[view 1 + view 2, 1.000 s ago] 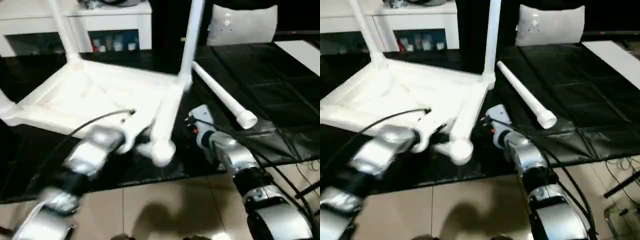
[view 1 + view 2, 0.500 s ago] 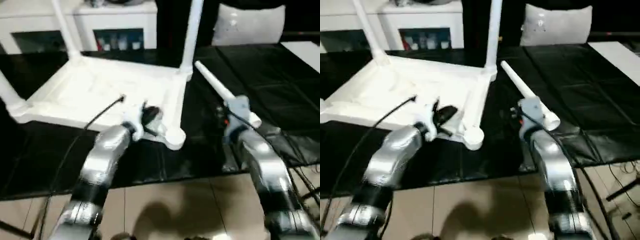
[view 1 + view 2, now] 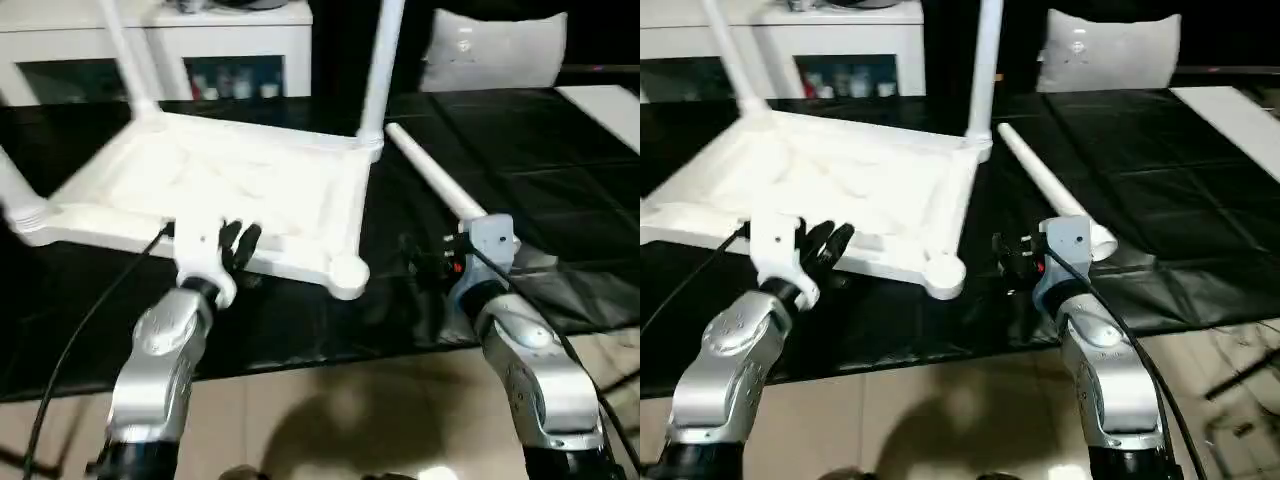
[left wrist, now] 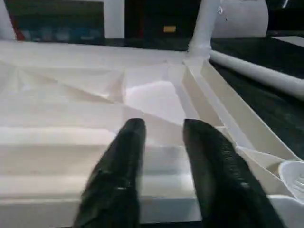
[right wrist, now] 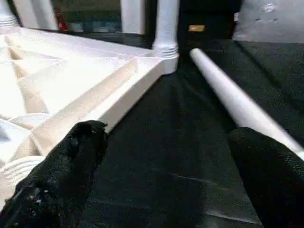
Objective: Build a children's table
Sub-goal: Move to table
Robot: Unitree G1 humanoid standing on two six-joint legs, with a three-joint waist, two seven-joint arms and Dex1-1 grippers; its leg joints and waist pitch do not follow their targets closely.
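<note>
Left eye view — both forearms reach forward, right hand [image 3: 1025, 262] spread wide.

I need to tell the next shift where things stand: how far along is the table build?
Done: three legs stand in corner sockets of the upside-down top. In hand: nothing. The left gripper sits at the top's near edge, and the right gripper, wide open, is near the loose leg lying on the black work table. Left: seat that leg in the empty near socket, then flip the table upright.
</note>
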